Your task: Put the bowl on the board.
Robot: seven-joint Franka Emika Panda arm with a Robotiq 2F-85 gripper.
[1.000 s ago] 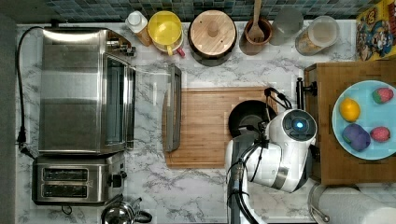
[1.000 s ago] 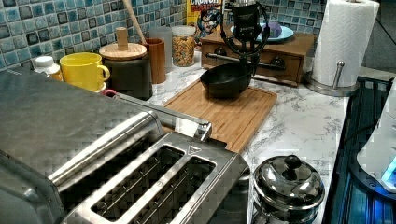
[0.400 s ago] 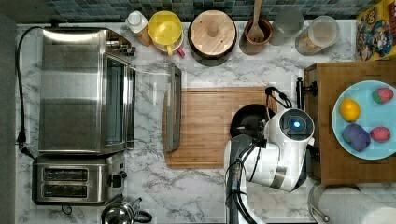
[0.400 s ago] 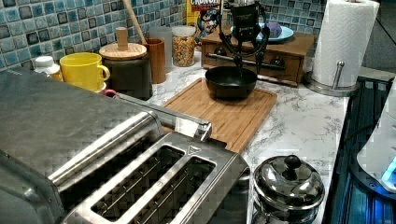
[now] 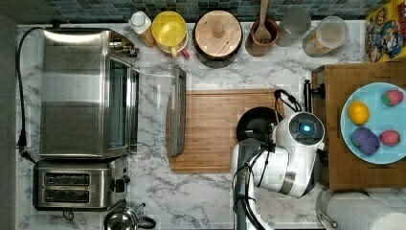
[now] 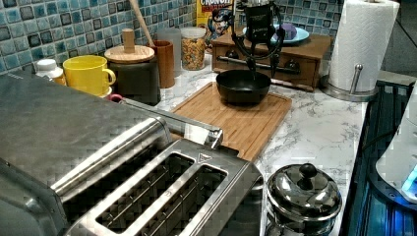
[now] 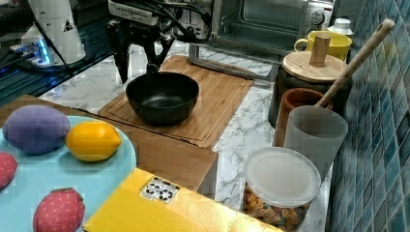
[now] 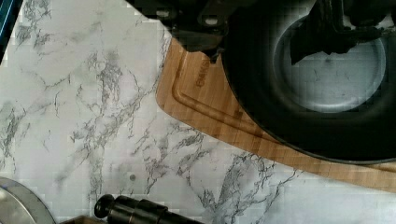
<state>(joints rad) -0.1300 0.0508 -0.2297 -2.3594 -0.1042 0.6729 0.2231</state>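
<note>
Bowl, glossy black, sits on the board near its far end in the left view, right beneath the gripper, whose fingers hang spread apart over the rim, holding nothing. Behind the gripper stands a yellow cereal box whose print reads partly "CRUNCH".

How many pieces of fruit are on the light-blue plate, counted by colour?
Yellow round fruit: 1
Purple rounded fruit: 1
Red strawberry-shaped fruits: 2
Total on the round light-blue plate: 4
</note>
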